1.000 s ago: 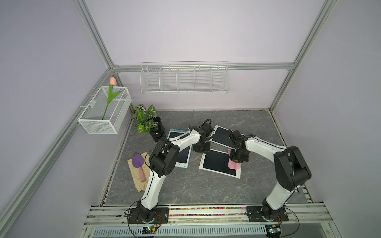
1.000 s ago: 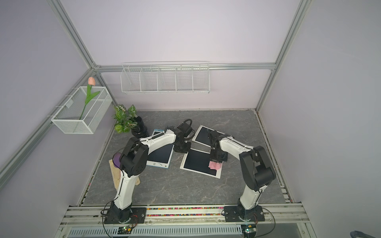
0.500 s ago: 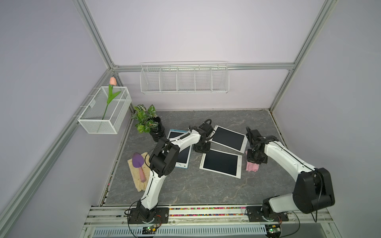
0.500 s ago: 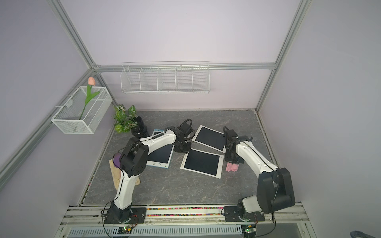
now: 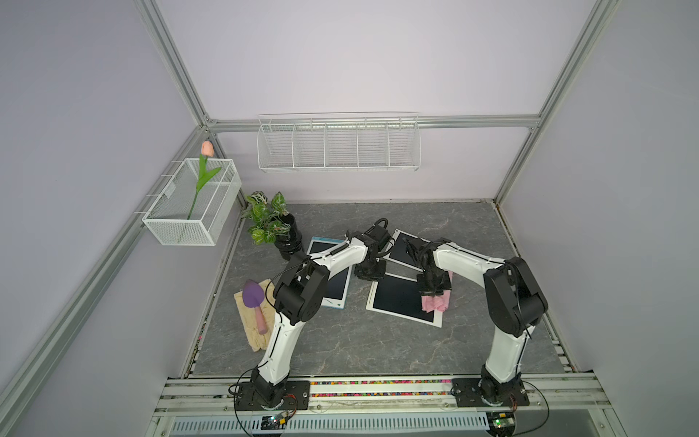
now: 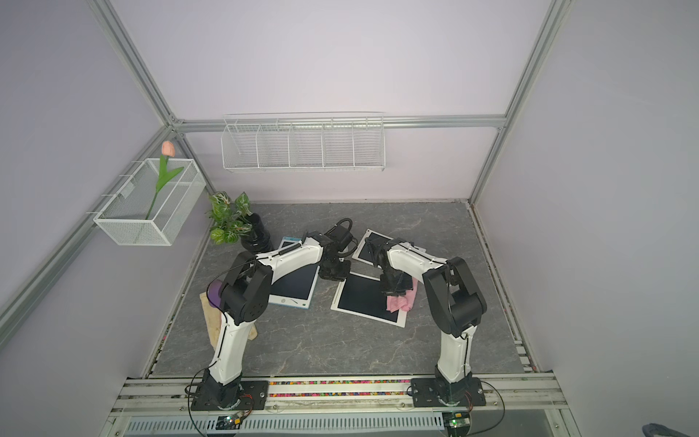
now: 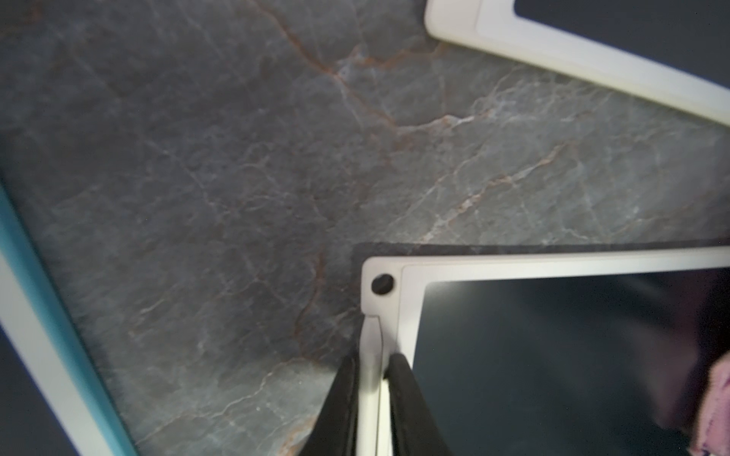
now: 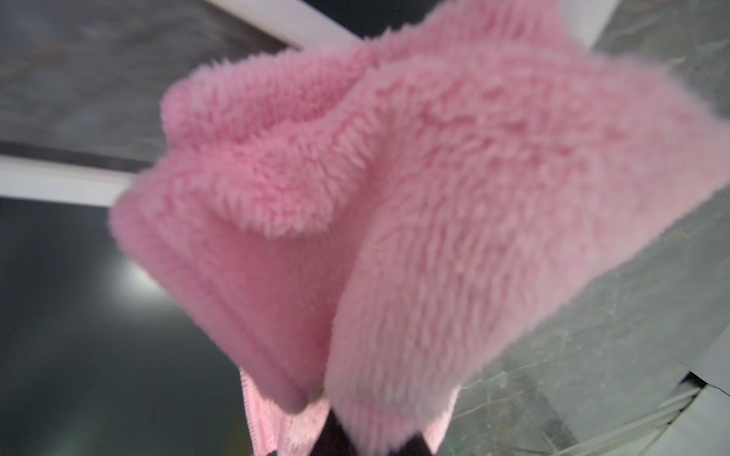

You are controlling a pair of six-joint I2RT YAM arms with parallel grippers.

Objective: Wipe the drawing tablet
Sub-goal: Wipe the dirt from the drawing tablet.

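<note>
The drawing tablet (image 5: 397, 300) (image 6: 361, 295), white-framed with a dark screen, lies flat mid-table. My left gripper (image 5: 372, 273) (image 7: 371, 365) is shut on the white frame at its far left corner, one finger on each side of the edge. My right gripper (image 5: 434, 288) (image 8: 367, 438) is shut on a fluffy pink cloth (image 5: 435, 303) (image 8: 395, 197). The cloth rests over the tablet's right edge, partly on the screen (image 8: 79, 316) and partly on the table. Its pile hides most of the right fingers.
A blue-framed tablet (image 5: 334, 289) lies to the left under the left arm, and another white tablet (image 5: 404, 249) behind. A potted plant (image 5: 281, 236) stands back left. A purple trowel (image 5: 252, 299) lies on beige gloves (image 5: 254, 329) at the left edge. Wire baskets hang on the walls.
The right arm carried the pink cloth off the tablet to the right, then came back; the cloth now sits on the tablet's right edge again. The left gripper has stayed put.
</note>
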